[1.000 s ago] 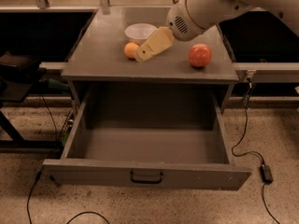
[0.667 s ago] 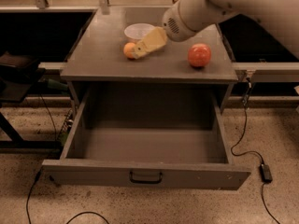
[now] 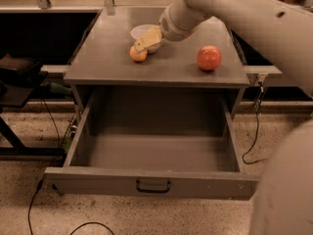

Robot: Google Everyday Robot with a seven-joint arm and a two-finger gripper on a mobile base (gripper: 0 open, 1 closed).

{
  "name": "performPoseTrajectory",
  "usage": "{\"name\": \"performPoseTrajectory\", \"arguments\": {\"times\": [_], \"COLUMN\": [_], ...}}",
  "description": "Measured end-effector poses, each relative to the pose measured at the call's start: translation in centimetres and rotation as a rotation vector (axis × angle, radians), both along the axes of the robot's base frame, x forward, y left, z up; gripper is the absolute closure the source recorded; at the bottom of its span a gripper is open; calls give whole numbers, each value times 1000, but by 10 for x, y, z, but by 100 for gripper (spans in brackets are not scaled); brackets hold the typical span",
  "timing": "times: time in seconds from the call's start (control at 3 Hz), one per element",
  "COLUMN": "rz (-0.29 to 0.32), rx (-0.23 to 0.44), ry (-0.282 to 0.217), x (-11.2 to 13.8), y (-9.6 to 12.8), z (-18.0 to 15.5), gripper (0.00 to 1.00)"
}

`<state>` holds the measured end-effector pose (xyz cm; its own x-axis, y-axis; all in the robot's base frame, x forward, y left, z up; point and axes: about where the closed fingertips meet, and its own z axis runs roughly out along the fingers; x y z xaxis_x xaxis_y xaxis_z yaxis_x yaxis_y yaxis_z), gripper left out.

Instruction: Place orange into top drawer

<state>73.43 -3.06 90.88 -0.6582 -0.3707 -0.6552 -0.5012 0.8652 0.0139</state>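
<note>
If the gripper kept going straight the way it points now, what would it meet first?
Probably the orange: the gripper points down-left at it on the cabinet top, its tip right beside the fruit. Whether they touch is unclear.

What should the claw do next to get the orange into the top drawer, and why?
Probably ease the claw down a little around the orange to grasp it. The claw is right at the orange's upper edge, beside the white bowl, and the orange rests on the cabinet top. The top drawer is already pulled open, so the pickup comes first.
</note>
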Motion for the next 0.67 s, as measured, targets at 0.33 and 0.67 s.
{"name": "performPoseTrajectory", "arguments": {"times": [0.33,0.67], "rz": [-119,-193], "rx": [1,-6], "ry": [77,178], "x": [29,47], "y": [3,7], "z": [-16,-32], "gripper": [0,0]}}
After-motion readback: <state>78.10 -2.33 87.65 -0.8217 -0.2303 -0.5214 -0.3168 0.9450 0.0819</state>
